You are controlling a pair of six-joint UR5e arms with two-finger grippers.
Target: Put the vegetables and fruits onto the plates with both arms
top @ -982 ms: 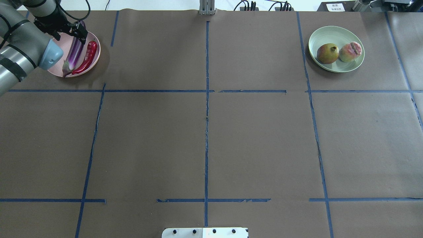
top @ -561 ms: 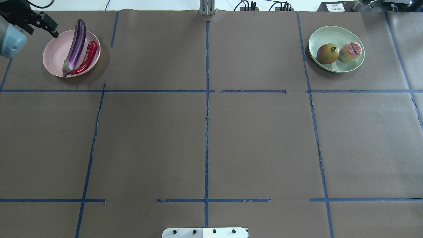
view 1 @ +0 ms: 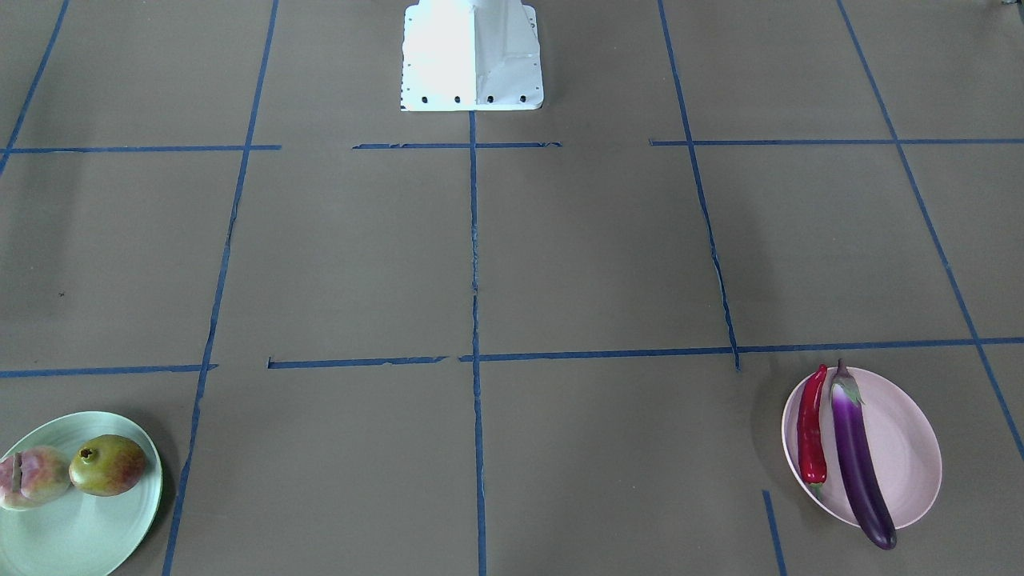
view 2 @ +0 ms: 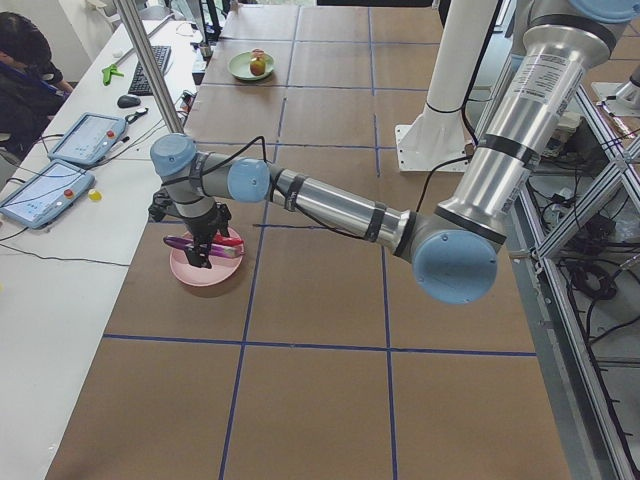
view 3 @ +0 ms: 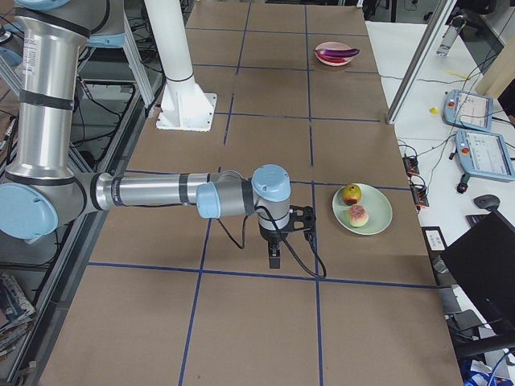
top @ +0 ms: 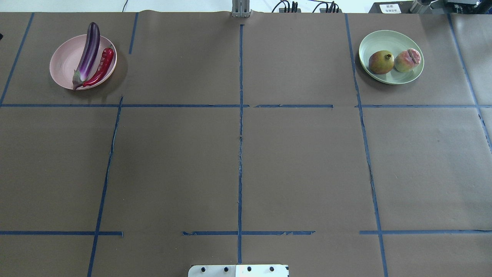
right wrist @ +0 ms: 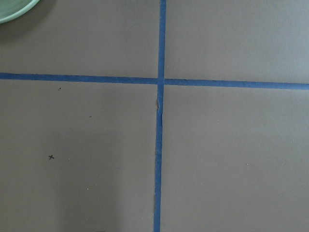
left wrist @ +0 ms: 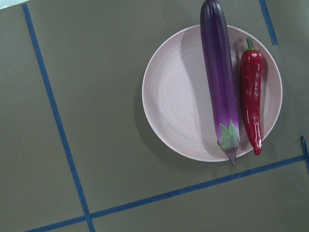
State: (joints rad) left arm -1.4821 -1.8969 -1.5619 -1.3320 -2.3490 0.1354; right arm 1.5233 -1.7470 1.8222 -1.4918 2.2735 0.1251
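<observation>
The purple eggplant (top: 87,55) and the red chili pepper (top: 100,67) lie side by side on the pink plate (top: 63,63) at the far left; the left wrist view looks down on the eggplant (left wrist: 219,77) from above. The pomegranate (top: 381,62) and the peach (top: 407,60) sit on the mint green plate (top: 388,38) at the far right. Neither gripper shows in the overhead or front views. The left gripper (view 2: 205,250) hangs over the pink plate in the left side view. The right gripper (view 3: 275,257) hangs beside the mint plate (view 3: 374,217). Both are open.
Blue tape lines divide the brown paper table cover into squares. The white robot base (view 1: 472,56) stands at the table's near edge. Cables and a bracket (top: 241,9) sit at the far edge. An operator's desk with tablets (view 2: 60,160) lies beyond the far edge.
The left arm has drawn back leftward from the pink plate and left the overhead view. The eggplant and chili stay on the plate. The fruit plate is unchanged.
</observation>
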